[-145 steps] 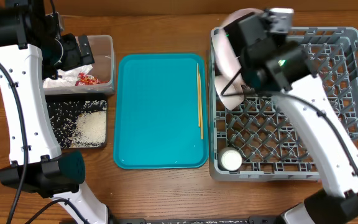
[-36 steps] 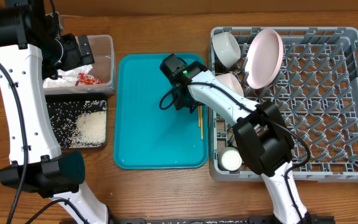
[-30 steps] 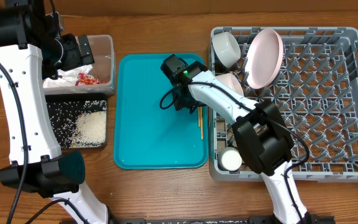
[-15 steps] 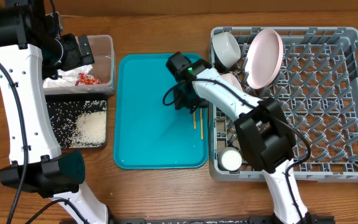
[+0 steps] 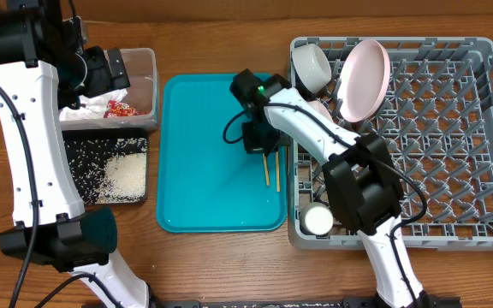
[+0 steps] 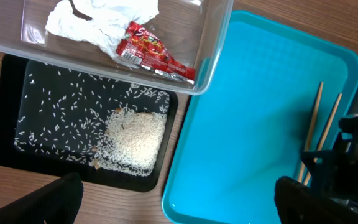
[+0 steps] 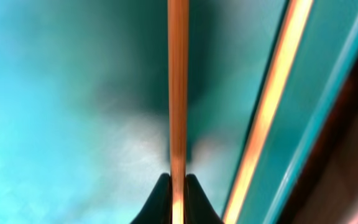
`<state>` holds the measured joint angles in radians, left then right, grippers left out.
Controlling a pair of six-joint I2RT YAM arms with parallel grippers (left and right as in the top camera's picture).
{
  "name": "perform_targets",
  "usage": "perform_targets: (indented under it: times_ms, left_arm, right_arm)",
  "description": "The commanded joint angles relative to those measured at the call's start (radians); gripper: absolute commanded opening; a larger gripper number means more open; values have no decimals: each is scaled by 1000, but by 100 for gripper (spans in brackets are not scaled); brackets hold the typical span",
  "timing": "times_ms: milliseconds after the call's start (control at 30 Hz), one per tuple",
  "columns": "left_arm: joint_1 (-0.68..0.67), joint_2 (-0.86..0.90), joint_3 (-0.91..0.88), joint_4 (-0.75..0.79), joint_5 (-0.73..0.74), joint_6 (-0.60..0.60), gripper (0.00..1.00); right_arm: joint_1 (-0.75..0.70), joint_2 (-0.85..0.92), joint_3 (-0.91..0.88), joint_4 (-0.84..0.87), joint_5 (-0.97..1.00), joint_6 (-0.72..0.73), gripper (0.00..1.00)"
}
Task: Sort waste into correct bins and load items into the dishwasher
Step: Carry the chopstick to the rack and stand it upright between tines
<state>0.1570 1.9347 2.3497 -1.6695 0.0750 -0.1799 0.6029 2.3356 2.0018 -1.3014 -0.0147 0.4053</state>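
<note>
- Right jaws clamped on one chopstick (image 7: pixel 178 93), down on the teal tray (image 5: pixel 204 154); the second chopstick (image 7: pixel 272 106) lies loose just beside it, nearer the tray rim.
- Left jaws wide apart, empty, above the clear tub (image 6: pixel 216 50).
- Likely step: carry the chopstick to the dish rack (image 5: pixel 452 171).
- Do it well: lift straight up, hold it level so it can't pivot or drag its twin, then lay it flat across the lattice.
</note>
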Motion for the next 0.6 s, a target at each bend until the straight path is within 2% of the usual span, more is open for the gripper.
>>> perform_targets:
  times_ms: [0,133,300,567]
  left_arm:
    - [0,-5,7,2,3,11,100]
    - [0,-5,7,2,3,11,100]
    - [0,-5,7,2,3,11,100]
    - [0,-5,7,2,3,11,100]
  right_arm:
    - [-10,-54,216,-84,-5,-67,4]
    - [-38,-116,456,-219,17,-69,4]
    - [-127,-195,640,-356,17,-68,4]
    - [-244,-310,586,-393,1,-81,4]
